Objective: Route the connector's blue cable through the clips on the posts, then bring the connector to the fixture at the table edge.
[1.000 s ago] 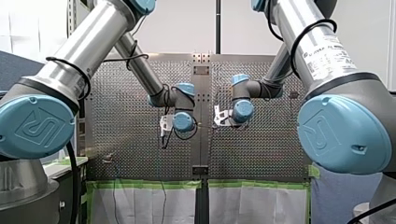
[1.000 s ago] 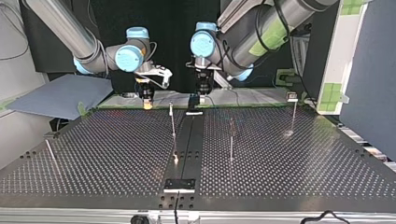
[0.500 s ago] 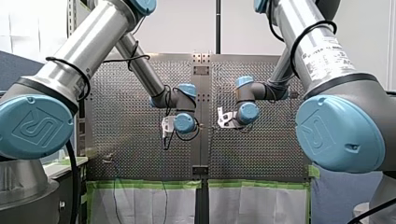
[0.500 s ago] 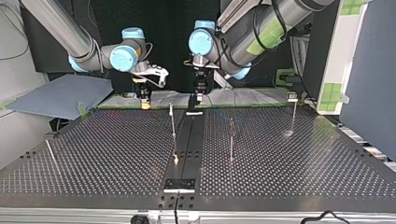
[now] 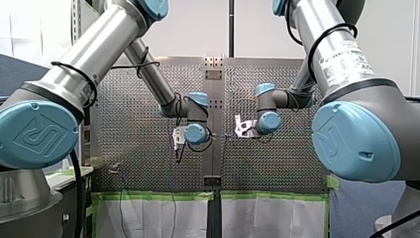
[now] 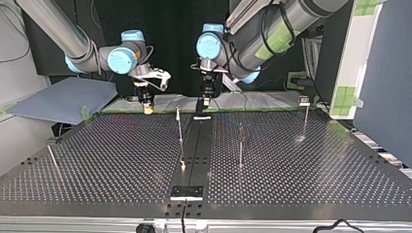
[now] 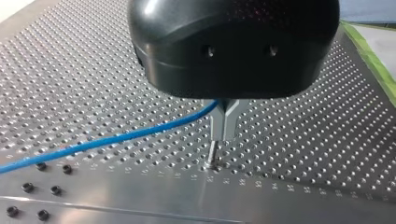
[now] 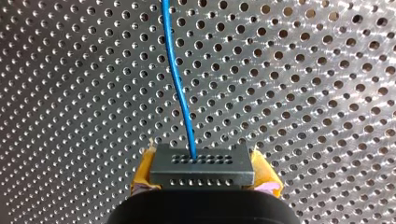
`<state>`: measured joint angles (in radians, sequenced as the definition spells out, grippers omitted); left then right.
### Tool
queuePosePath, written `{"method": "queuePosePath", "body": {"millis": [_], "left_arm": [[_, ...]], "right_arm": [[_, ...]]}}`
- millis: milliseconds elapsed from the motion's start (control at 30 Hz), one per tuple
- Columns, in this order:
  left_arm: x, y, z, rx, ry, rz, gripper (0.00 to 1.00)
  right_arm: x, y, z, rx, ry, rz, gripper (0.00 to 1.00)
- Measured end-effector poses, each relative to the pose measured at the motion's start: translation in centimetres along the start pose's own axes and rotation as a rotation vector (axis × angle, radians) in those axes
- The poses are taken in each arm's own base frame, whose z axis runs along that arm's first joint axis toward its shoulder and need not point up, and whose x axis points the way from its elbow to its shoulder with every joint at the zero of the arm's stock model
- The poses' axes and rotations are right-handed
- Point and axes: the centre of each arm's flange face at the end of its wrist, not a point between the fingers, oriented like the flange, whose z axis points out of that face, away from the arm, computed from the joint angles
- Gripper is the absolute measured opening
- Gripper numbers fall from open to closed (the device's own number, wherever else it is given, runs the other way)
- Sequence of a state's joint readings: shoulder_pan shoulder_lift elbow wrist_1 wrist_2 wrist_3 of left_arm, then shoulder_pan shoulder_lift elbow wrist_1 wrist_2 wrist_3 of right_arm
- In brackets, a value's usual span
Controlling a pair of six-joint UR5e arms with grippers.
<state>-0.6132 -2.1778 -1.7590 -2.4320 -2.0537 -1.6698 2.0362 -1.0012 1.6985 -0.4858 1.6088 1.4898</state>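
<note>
The bench (image 6: 301,170) is shiny perforated metal. The blue cable (image 8: 180,93) looks smooth and glossy, the connector (image 8: 201,168) matt dark plastic. My left claw (image 7: 223,135) is bare metal under a glossy black shell (image 7: 233,46).

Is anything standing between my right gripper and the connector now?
Nothing visible does: the connector sits clamped between the right gripper's yellow pads, and the blue cable leaves it ahead, over the perforated table.

Blue-grey sheet (image 6: 63,99) beside perforated table (image 6: 121,160); green tape (image 5: 148,195).

Grey multi-hole connector (image 8: 201,169), blue cable (image 8: 175,81) leaving its middle, gently curved
</note>
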Motion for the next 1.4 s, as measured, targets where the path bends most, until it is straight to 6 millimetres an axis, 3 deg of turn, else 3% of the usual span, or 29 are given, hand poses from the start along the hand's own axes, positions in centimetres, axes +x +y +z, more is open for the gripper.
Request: {"method": "queuePosePath", "body": {"millis": [267, 600, 1400], "left_arm": [[-0.1, 0.2, 0.8, -0.006, -0.007, -0.011, 0.0], [0.5, -0.8, 0.1, 0.025, 0.008, -0.005, 0.0], [-0.1, -1.4, 0.6, 0.04, 0.001, -0.023, 0.0]], "right_arm": [[-0.3, 1.0, 0.2, 0.0, 0.005, 0.008, 0.17], [-0.5, 2.0, 0.4, -0.013, -0.004, 0.012, 0.17], [-0.6, 2.9, 0.6, -0.016, -0.008, 0.02, 0.17]]}}
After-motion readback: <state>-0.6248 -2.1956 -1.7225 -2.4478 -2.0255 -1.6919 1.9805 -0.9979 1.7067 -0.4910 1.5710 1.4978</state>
